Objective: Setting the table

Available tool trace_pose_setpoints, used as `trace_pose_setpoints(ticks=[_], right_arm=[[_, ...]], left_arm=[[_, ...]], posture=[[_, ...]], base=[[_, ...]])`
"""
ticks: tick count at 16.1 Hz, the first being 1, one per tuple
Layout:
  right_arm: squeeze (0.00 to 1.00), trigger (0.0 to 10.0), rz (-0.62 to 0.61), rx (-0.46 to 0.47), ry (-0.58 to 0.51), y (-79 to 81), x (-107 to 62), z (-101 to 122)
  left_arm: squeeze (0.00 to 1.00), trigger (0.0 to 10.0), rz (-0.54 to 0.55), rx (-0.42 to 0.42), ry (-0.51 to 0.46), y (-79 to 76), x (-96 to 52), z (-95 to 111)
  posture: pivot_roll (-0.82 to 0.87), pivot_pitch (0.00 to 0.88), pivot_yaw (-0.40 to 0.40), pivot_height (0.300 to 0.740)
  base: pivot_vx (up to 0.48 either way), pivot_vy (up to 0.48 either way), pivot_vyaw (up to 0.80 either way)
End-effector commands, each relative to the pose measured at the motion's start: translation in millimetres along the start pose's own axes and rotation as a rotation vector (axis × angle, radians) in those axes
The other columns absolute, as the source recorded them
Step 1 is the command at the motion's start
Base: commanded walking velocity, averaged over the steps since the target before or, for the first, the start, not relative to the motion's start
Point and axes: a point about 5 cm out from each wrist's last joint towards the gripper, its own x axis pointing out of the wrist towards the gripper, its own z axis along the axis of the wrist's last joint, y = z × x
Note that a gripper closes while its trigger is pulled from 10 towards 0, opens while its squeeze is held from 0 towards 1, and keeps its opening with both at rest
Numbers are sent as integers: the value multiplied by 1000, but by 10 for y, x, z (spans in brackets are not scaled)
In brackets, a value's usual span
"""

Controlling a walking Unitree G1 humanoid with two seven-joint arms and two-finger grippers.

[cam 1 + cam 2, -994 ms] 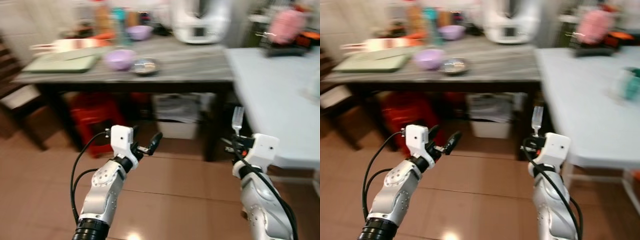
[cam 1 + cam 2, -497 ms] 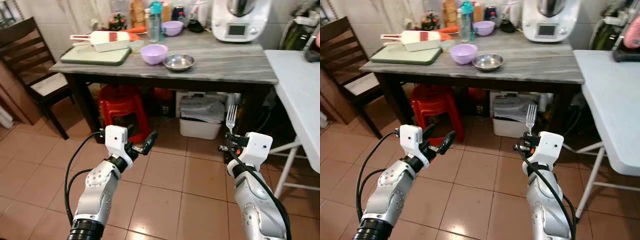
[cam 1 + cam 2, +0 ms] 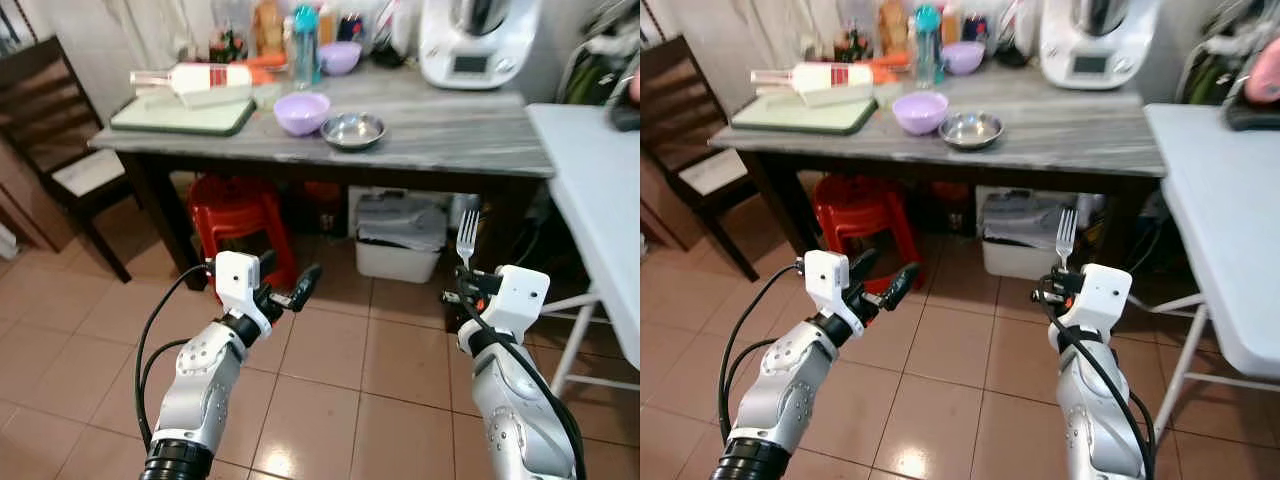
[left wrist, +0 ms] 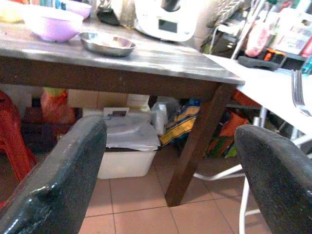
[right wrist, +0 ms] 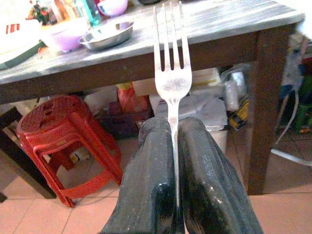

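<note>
- A lilac bowl (image 3: 302, 112) and a steel bowl (image 3: 352, 130) sit side by side on the grey tabletop (image 3: 450, 140); what they hold cannot be made out.
- A second purple bowl (image 3: 340, 57) stands farther back, near a teal bottle (image 3: 305, 45).
- The fork (image 5: 170, 73) is silver, four-tined, upright with tines up.
- The right gripper (image 5: 173, 141) pinches the fork's handle between its fingers, in the air above the tiled floor (image 3: 330, 400), before the tabletop.
- The left gripper (image 3: 285, 290) has its fingers spread, holding nothing.
</note>
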Motion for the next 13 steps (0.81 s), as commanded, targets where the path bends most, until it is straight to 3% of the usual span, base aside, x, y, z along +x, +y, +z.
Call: trace_pose_setpoints(ticks=[1,5,8,13], right_arm=[[0,10000,18,3,-17,50,24,51],[0,10000,19,-4,-25,28,13,67],[0,10000,12,-43,-70,-26,-132,94],[0,10000,-22,-63,-70,-126,-257,61]], left_arm=[[0,10000,-17,9,-13,-5,10,52],[0,10000,15,35,-21,45,-21,76],[0,10000,89,63,-17,174,-157,64],[0,10000,88,51,7,101,-260,-29]], posture=[[-74,0,64,740],[-74,0,61,740],[-74,0,58,740],[-89,0,64,740]], base=[[480,0,0],[480,0,0],[480,0,0],[480,0,-215]])
